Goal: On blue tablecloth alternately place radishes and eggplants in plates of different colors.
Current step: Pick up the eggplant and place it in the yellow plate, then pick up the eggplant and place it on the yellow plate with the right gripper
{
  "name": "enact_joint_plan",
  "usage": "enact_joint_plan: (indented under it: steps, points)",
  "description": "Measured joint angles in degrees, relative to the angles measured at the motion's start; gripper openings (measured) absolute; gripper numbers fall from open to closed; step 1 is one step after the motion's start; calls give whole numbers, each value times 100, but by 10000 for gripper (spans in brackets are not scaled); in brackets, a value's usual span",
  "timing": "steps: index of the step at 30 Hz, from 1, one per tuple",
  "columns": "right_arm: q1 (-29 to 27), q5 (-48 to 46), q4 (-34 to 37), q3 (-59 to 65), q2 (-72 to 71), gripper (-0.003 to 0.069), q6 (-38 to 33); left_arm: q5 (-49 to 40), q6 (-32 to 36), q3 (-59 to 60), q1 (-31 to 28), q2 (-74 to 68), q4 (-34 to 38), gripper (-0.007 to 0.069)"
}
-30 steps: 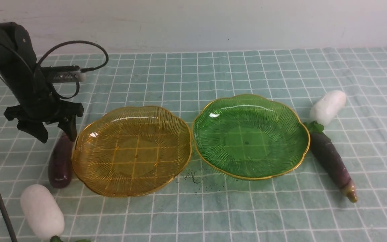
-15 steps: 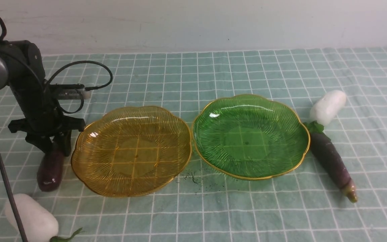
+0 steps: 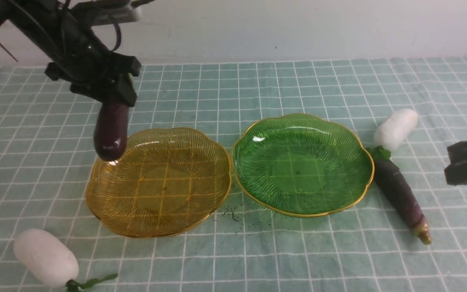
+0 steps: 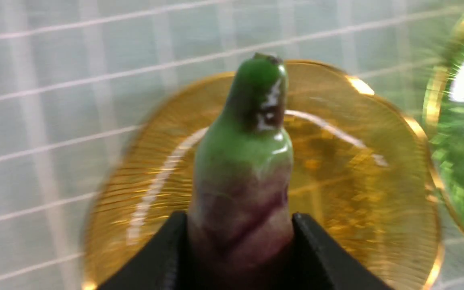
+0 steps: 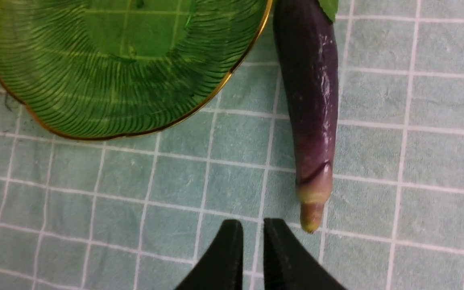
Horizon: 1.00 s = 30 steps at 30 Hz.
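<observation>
My left gripper (image 3: 114, 99) is shut on the stubby dark purple eggplant (image 3: 111, 129), which hangs in the air over the far-left rim of the amber plate (image 3: 160, 182). In the left wrist view the eggplant's green stem end (image 4: 256, 92) points out past the black fingers (image 4: 167, 249), with the amber plate (image 4: 357, 169) below. The green plate (image 3: 302, 166) holds nothing. The longer eggplant (image 3: 399, 194) and a white radish (image 3: 395, 129) lie to the right of that plate. Another radish (image 3: 46, 257) lies at the front left. My right gripper (image 5: 252, 225) stands open by a narrow gap, empty, near the long eggplant's tip (image 5: 310, 217).
The blue tablecloth (image 3: 258, 89) covers the table up to a pale wall at the back. Small dark specks (image 3: 233, 215) lie on the cloth between the plates' front rims. The right gripper (image 3: 460, 162) reaches in from the right edge.
The left gripper closed on the stubby eggplant beside the amber plate and lifted it up and right over the plate's rim. The right gripper moved in from the right and parted slightly.
</observation>
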<state>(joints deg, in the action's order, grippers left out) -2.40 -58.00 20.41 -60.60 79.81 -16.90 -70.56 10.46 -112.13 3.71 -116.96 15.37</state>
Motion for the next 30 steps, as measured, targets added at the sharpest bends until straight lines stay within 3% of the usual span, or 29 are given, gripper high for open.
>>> enact_joint_plan:
  steps: [9, 12, 18, 20, 21, 23, 24, 25, 26, 28, 30]
  points:
    - [146, 396, -332, -583, 1646, 406, -4, 0, -427, 6, 521, -713, -705, 279]
    - [406, 602, -668, -679, 2122, 510, -4, 6, -597, 6, 604, -953, -866, 351]
    - [605, 957, -893, -743, 2746, 546, 69, 12, -674, 6, 610, -1137, -890, 533]
    - [610, 987, -911, -747, 2842, 538, 146, 17, -680, 6, 610, -1142, -890, 547]
    - [617, 1043, -1003, -747, 2955, 500, 317, 17, -726, -1, 610, -1142, -890, 542]
    - [617, 1102, -1165, -747, 3014, 405, 484, 17, -833, -23, 610, -1104, -890, 472]
    - [617, 1114, -1274, -747, 3018, 318, 578, 17, -874, -47, 610, -1033, -890, 374]
    - [617, 1114, -1346, -747, 3012, 283, 702, 17, -879, -52, 610, -947, -890, 284]
    - [617, 1108, -1387, -747, 3004, 287, 763, 17, -864, -58, 610, -875, -890, 245]
    - [617, 957, -1437, -747, 2862, 298, 997, 17, -805, -59, 610, -615, -903, 88]
    - [617, 662, -1289, -747, 2485, 298, 1128, 11, -774, -59, 610, -97, -903, 12]
